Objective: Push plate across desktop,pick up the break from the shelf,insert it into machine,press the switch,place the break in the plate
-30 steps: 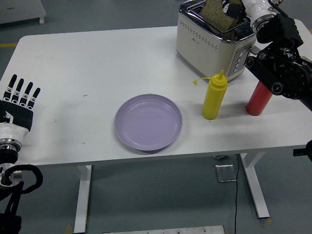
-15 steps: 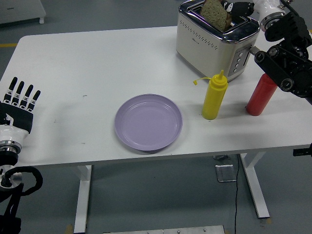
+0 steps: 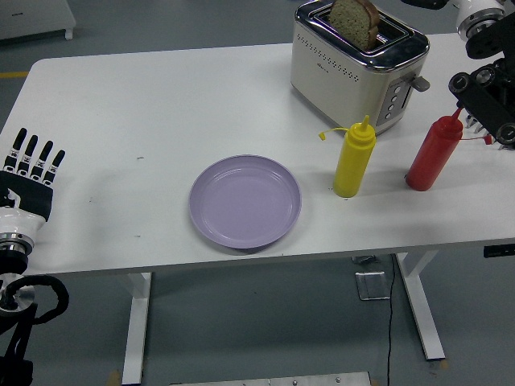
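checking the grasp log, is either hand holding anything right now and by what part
Nothing is held. The left hand hovers open at the table's left edge; the bread stands alone in the toaster.

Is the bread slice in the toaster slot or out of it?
In. The bread stands upright in the toaster slot, its top half sticking out above the rim, with no hand touching it.

Left hand (image 3: 30, 169) hovers above the table, fingers straight; right arm (image 3: 485, 88) at right edge.
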You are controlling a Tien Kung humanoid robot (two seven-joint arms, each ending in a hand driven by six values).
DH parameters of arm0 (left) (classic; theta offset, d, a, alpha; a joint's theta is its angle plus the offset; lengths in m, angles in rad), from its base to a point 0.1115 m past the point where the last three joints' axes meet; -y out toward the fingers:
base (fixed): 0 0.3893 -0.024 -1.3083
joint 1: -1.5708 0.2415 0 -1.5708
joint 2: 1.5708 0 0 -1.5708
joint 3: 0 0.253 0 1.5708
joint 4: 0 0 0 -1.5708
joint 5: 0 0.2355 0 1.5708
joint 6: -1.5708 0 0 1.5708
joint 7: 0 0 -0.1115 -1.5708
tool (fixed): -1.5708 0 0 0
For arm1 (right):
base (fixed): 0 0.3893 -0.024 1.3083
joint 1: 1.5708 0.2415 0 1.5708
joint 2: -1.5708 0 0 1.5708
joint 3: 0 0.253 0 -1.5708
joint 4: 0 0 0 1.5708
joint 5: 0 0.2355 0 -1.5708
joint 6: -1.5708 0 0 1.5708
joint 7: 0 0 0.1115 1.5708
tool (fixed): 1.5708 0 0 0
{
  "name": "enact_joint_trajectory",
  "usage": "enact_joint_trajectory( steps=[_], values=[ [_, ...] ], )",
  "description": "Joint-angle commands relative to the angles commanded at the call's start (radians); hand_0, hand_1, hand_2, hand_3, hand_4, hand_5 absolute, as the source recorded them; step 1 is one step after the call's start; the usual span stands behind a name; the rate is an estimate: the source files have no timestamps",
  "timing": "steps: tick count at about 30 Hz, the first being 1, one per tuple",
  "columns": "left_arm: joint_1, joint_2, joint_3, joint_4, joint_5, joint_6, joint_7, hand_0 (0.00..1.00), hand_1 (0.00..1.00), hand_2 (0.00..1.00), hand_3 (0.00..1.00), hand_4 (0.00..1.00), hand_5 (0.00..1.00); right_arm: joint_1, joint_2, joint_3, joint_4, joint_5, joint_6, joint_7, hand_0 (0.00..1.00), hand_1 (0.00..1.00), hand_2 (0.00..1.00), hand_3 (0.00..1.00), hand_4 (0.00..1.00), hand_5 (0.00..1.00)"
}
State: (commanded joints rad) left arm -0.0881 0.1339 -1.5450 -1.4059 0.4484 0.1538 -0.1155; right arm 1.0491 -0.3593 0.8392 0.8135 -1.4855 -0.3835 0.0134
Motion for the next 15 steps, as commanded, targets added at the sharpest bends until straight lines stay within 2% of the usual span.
enact_joint_trajectory(
  steps=[3, 4, 9, 10, 15],
  values=[
    [0.000, 0.001, -0.003, -0.001, 0.000, 0.000, 0.000, 0.830, 0.879, 0.956, 0.842, 0.615, 0.998, -0.012, -0.032, 0.018, 0.018, 0.025, 0.002, -0.004, 0.975, 0.918, 0.973, 0.998, 0.799, 0.295],
    [0.000, 0.001, -0.004, -0.001, 0.000, 0.000, 0.000, 0.829, 0.878, 0.955, 0.842, 0.615, 0.998, -0.018, -0.046, 0.025, 0.024, 0.037, 0.005, -0.004, 0.926, 0.883, 0.944, 0.998, 0.780, 0.309],
    [0.002, 0.002, -0.008, -0.003, 0.000, 0.000, 0.000, 0.829, 0.878, 0.955, 0.842, 0.615, 0.998, -0.045, -0.110, 0.049, 0.044, 0.116, 0.028, 0.003, 0.926, 0.883, 0.944, 0.998, 0.780, 0.309],
    [0.003, 0.002, -0.009, -0.003, 0.000, 0.000, 0.000, 0.829, 0.878, 0.956, 0.842, 0.615, 0.998, -0.051, -0.124, 0.052, 0.048, 0.137, 0.032, 0.009, 0.734, 0.709, 0.809, 0.874, 0.545, 0.208],
    [0.004, 0.003, -0.016, -0.004, 0.000, 0.000, 0.000, 0.829, 0.878, 0.956, 0.842, 0.615, 0.998, -0.091, -0.197, 0.062, 0.084, 0.208, 0.046, 0.036, 0.734, 0.709, 0.809, 0.874, 0.545, 0.208]
  ],
)
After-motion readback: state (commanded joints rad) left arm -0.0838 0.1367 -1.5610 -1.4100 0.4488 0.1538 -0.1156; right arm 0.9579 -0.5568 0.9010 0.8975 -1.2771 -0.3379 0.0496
